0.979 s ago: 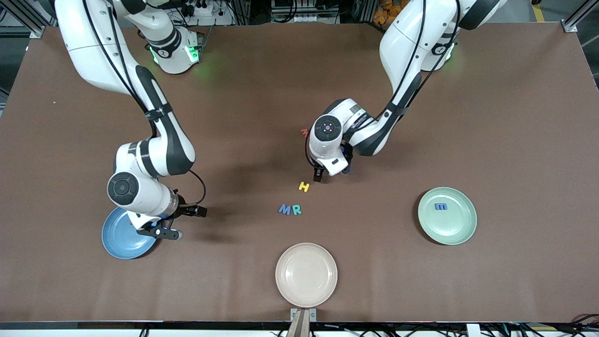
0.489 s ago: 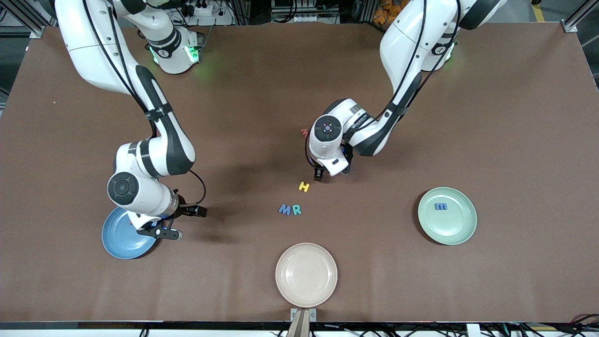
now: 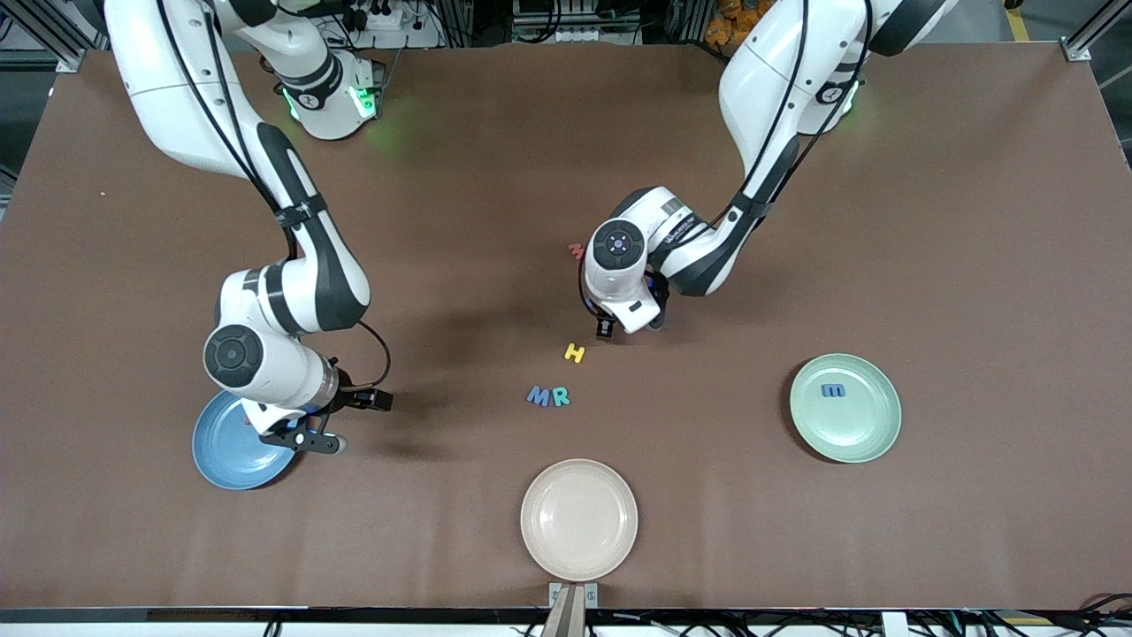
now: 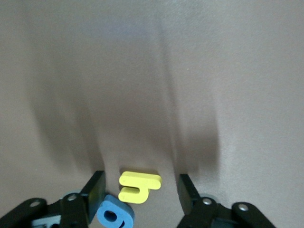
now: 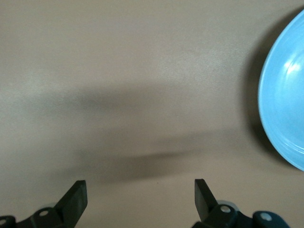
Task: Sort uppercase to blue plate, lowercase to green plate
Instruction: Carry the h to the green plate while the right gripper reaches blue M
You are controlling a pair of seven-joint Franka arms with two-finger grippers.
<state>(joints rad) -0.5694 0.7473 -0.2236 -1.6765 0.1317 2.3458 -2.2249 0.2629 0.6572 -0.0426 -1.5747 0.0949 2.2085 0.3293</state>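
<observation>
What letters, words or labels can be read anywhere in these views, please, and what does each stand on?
"H": yellow foam letter on the table.
"M": blue foam letter on the table.
"R": teal foam letter beside it.
"m": blue foam letter in the green plate.
Print on the left arm: too small to read.

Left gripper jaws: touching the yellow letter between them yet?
Apart. The left wrist view shows the yellow letter lying on the table between the left gripper jaws, with a blue letter right beside it.

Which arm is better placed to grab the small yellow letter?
Left. The left gripper already straddles the yellow lowercase letter, jaws either side. The right gripper hangs open beside the blue plate.
</observation>
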